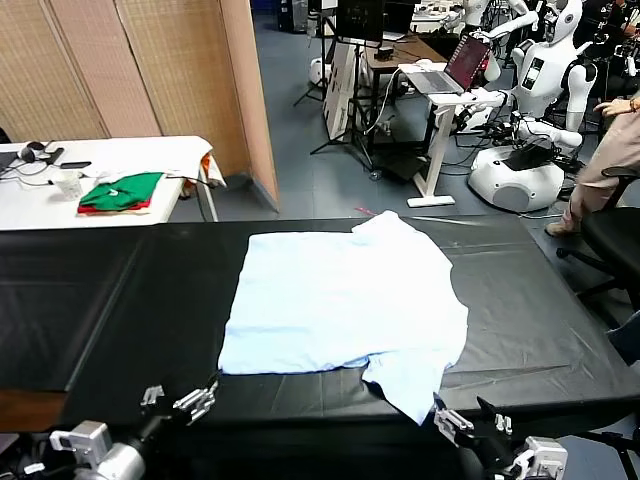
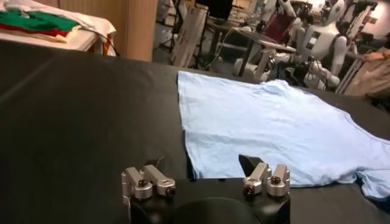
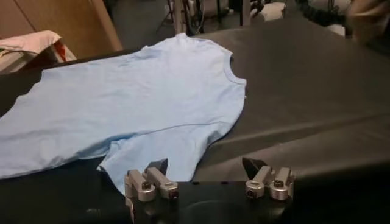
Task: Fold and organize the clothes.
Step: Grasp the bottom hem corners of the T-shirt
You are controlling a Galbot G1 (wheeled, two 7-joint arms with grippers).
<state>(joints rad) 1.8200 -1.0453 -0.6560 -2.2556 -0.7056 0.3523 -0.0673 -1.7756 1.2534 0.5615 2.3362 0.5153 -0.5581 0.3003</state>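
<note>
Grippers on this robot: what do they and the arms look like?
Both the left gripper and the right gripper have silver-grey metal finger mounts with dark screws, black tips and a black body behind. In the head view the wrists are silver-grey cylinders. Dark cables and a small white label show by the left wrist.

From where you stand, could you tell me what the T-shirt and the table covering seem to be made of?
Light-blue T-shirt: thin, soft, matte fabric, probably cotton knit; it lies limp with small wrinkles.
Black table covering: smooth sheet with a faint sheen, possibly vinyl or coated cloth; creases catch light.
</note>
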